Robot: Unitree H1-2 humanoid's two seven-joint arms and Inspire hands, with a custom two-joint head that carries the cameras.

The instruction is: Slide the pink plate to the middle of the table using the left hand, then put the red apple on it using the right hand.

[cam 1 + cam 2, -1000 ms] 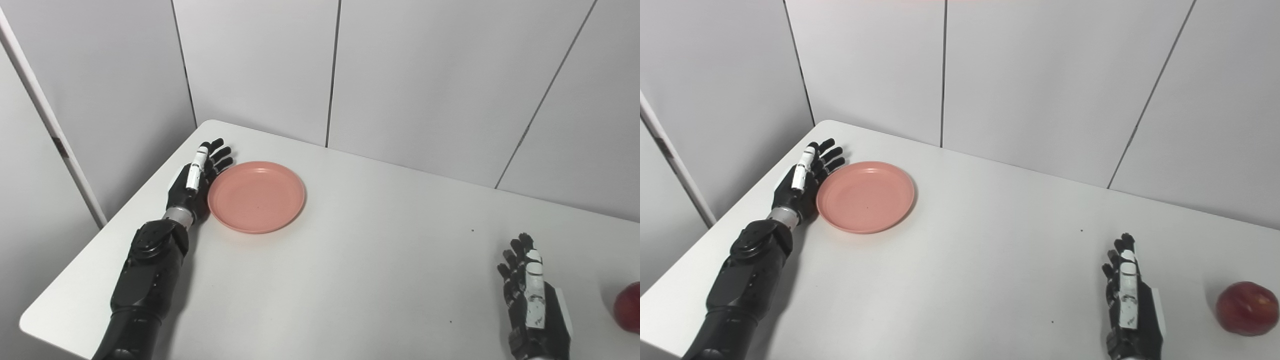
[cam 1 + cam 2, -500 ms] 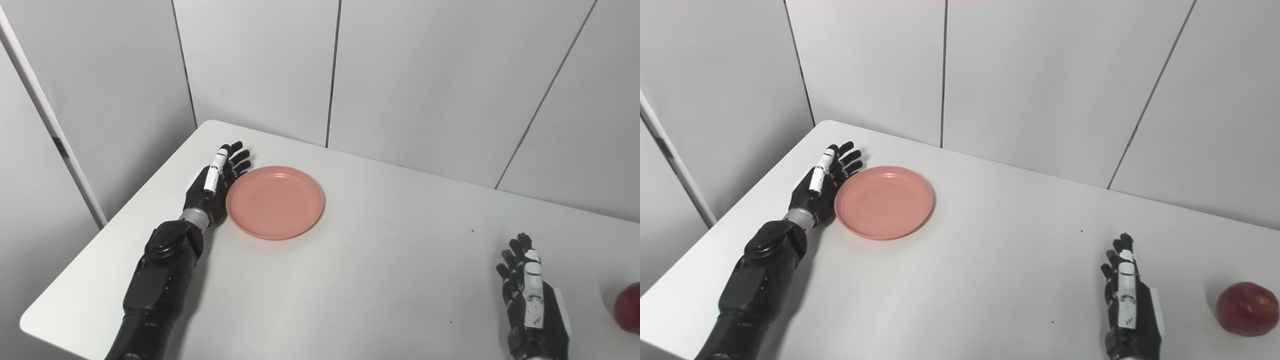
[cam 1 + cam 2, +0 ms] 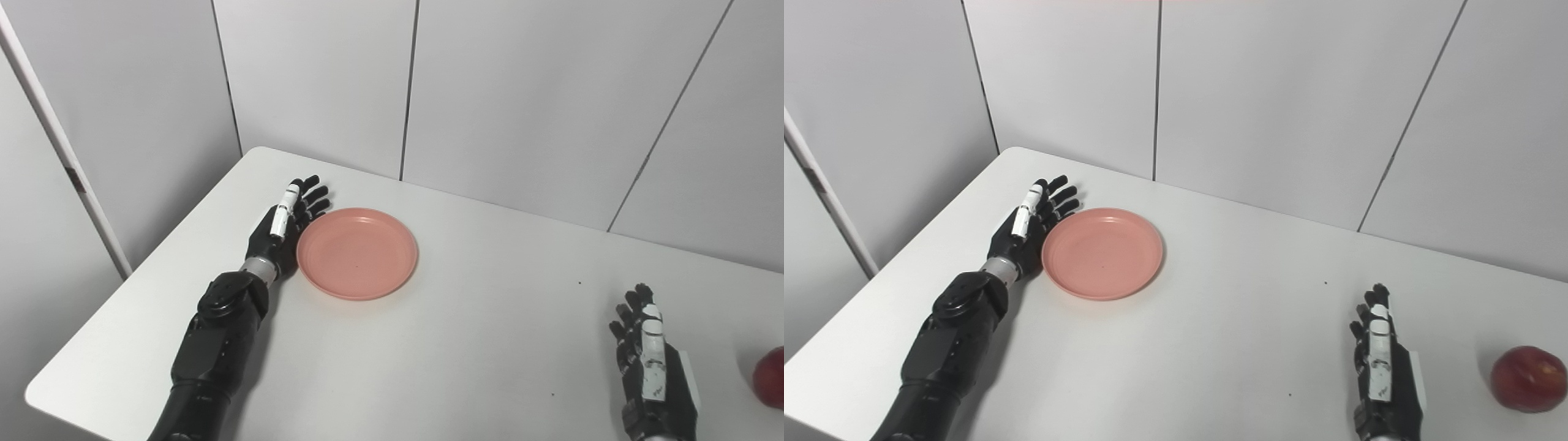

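Black left hand [image 3: 283, 225]: it lies edge-on along the left rim of the plate, palm side turned toward the plate and pressed against it; fingers straight, spread a little, closed on nothing.
Left arm [image 3: 211, 343]: dark forearm coming up from the bottom edge on the left side of the table, with a silver wrist band just below the hand.
Pink plate [image 3: 358, 253]: shallow round dish, flat on the table, left of the table's middle and toward the far edge; nothing in it but a small dark speck near the centre.
Table [image 3: 1213, 343]: white top with rounded corners, set into a corner of pale grey wall panels; a few tiny dark specks on the bare stretch between plate and right hand.
Right hand [image 3: 1381, 367]: low at the near right, edge-on, palm turned to the left, with a white strip along its top edge; fingers extended forward and close together, holding nothing. Whether it touches the table top I cannot tell.
Red apple [image 3: 1527, 378]: on the table at the far right, near the front edge, to the right of the right hand and apart from it; well apart from the plate.
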